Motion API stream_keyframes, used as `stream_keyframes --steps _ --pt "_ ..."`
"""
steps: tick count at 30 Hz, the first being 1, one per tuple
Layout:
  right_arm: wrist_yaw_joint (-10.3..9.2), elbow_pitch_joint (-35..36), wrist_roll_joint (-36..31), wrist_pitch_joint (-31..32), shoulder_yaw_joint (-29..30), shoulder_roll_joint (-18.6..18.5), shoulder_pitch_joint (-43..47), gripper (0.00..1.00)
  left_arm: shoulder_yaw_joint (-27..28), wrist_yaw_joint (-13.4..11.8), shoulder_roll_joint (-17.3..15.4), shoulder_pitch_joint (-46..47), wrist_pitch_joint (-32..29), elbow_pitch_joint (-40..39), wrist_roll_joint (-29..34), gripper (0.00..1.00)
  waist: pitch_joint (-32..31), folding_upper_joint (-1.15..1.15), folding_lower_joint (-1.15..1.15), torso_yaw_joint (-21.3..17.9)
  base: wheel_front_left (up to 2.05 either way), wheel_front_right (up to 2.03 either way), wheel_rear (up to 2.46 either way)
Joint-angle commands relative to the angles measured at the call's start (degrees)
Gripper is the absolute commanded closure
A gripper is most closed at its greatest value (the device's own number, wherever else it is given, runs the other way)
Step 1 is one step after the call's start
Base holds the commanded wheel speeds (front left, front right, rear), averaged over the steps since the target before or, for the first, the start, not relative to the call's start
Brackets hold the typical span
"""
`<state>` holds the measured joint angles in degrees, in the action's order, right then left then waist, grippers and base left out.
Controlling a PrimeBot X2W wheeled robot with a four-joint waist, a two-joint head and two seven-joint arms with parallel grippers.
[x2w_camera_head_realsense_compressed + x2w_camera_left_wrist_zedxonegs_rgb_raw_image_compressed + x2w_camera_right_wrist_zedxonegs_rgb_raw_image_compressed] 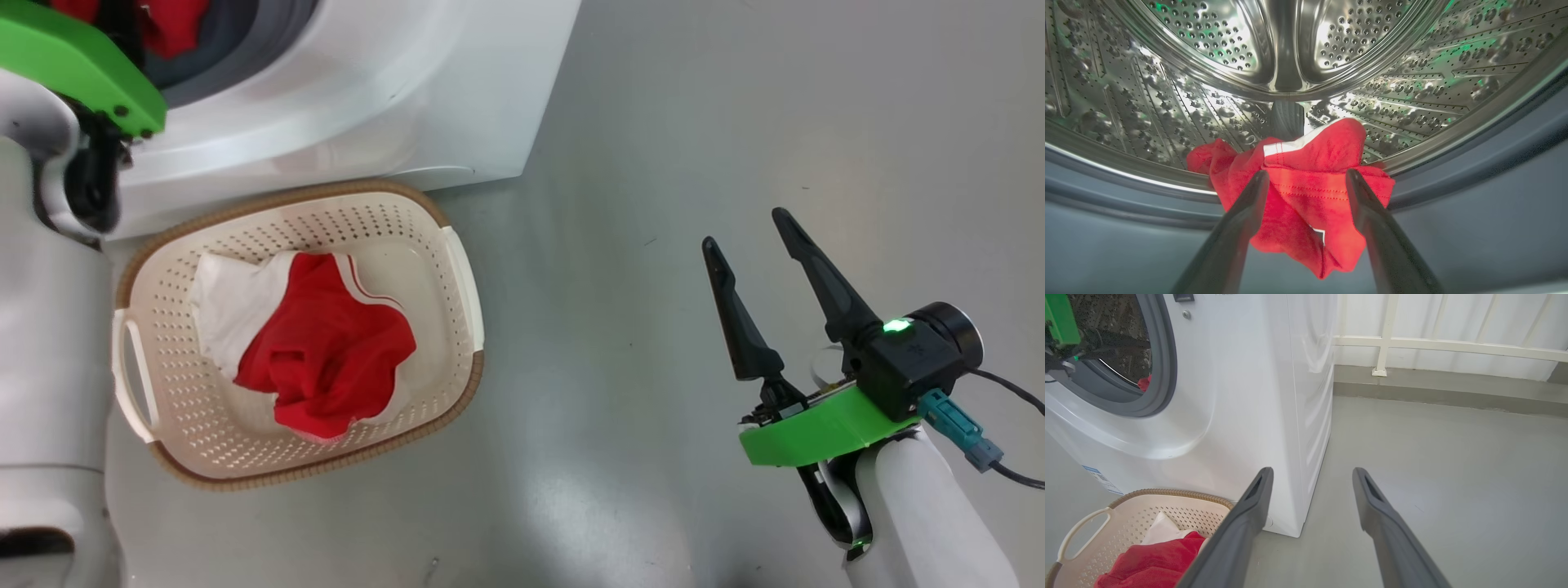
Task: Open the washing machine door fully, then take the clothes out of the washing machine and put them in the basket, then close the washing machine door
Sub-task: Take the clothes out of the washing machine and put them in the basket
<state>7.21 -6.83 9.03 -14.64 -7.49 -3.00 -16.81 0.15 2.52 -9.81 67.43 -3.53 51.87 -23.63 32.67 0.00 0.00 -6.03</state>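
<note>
The floor (694, 147) is smooth grey with a dull sheen and a few small marks. In the right wrist view a low grey kerb (1433, 386) runs along its far edge under a white rail (1453, 345), with a white ribbed wall (1453, 314) behind.

The white washer (1241, 396) stands on this floor, its round mouth ringed by a grey seal (1163, 375) and a small blue label (1100, 479) low on its front. The basket (322, 193) sits on the floor just in front of the washer, its brown rim near the washer's base. The clothes (326, 351) lie inside it as a crumpled red heap with a white part toward the washer side and white trim stripes on top.

A red garment (1310, 139) is in the washer, at the front of the steel drum (1208, 41), and hangs over the drum lip onto the seal.

The left end effector (1307, 173) is inside the mouth, spread wide, one finger on each side of the garment. It is not closed on the cloth; I cannot tell whether the tips touch it.

The right end effector (744, 229) hangs over bare floor, well apart from the basket, to its right. Its fingers are spread wide, holding and touching nothing.
</note>
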Motion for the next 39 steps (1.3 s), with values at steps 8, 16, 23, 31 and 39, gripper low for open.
stream_keyframes --steps 8,16,23,31,39 --pt "0.28 -0.6 0.93 -0.36 -1.79 0.13 -0.56 0.0 1.64 -1.61 -4.31 5.45 -7.06 7.28 -1.93 0.0 -0.03 0.0 0.0 -2.53 0.0 0.0 0.0" --pt "0.28 -1.37 1.77 -0.36 -2.59 0.13 -0.57 0.0 1.4 -3.58 -5.59 6.88 -8.94 12.2 -1.84 0.0 -0.08 0.0 0.0 -4.35 0.0 0.0 0.0" --pt "0.28 -1.06 2.12 -0.36 -2.74 0.13 -0.47 0.0 0.62 -3.68 -5.96 7.93 -8.91 14.75 -1.71 0.0 0.3 0.0 0.0 -5.31 0.0 0.0 0.0" --pt "0.28 -0.84 2.24 -0.36 -2.7 0.13 -0.51 0.0 -0.51 -2.97 -6.3 8.52 -6.8 16.03 -1.32 1.0 0.74 0.0 0.0 -5.4 0.0 0.0 0.0" --pt "0.28 -1.05 2.49 -0.36 -2.73 0.13 -0.81 0.0 -1.6 -2.12 -6.67 8.53 -1.51 15.68 -0.73 1.0 0.86 0.0 0.0 -4.68 0.0 0.0 0.0"
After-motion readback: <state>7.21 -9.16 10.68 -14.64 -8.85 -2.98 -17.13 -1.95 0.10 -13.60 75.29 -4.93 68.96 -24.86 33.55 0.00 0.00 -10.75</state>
